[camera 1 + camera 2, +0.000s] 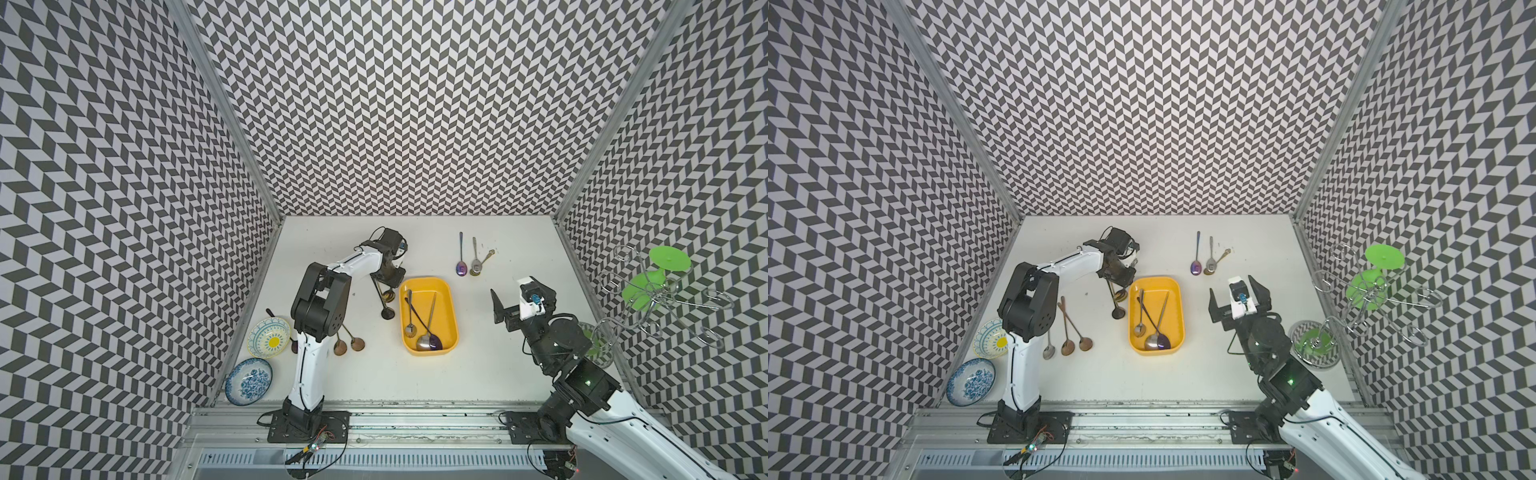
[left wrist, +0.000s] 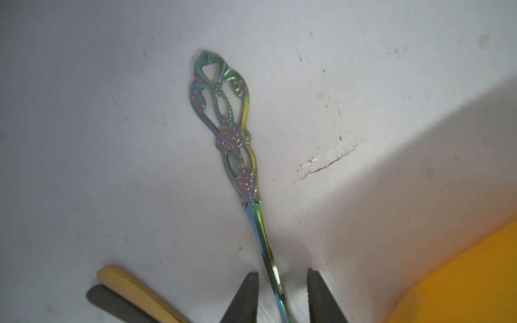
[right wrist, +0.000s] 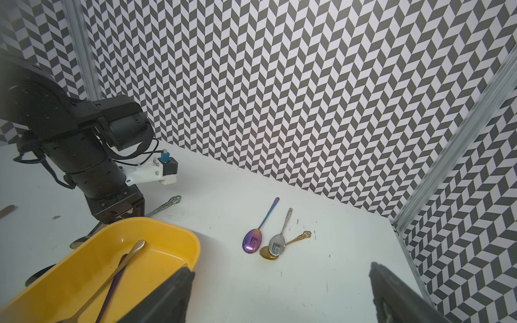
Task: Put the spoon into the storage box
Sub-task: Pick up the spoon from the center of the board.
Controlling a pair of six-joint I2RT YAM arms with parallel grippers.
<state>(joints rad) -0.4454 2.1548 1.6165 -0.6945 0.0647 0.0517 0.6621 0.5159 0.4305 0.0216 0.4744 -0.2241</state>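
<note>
Left wrist: left gripper [image 2: 282, 275] narrow astride spoon [image 2: 237, 139] stem, gap either side; likely light, stiff, slick, so pinch stem; right gripper [image 3: 281, 268] wide

Camera layout: stereo overhead pair, two wrist views.
Both top views look steeply down from high at the front, covering the whole table [image 1: 498, 374] almost identically. Left wrist view sits close over the table beside the storage box [image 2: 461, 279]; right wrist view, low, faces the back wall [image 3: 307, 98], sharing that box.
</note>
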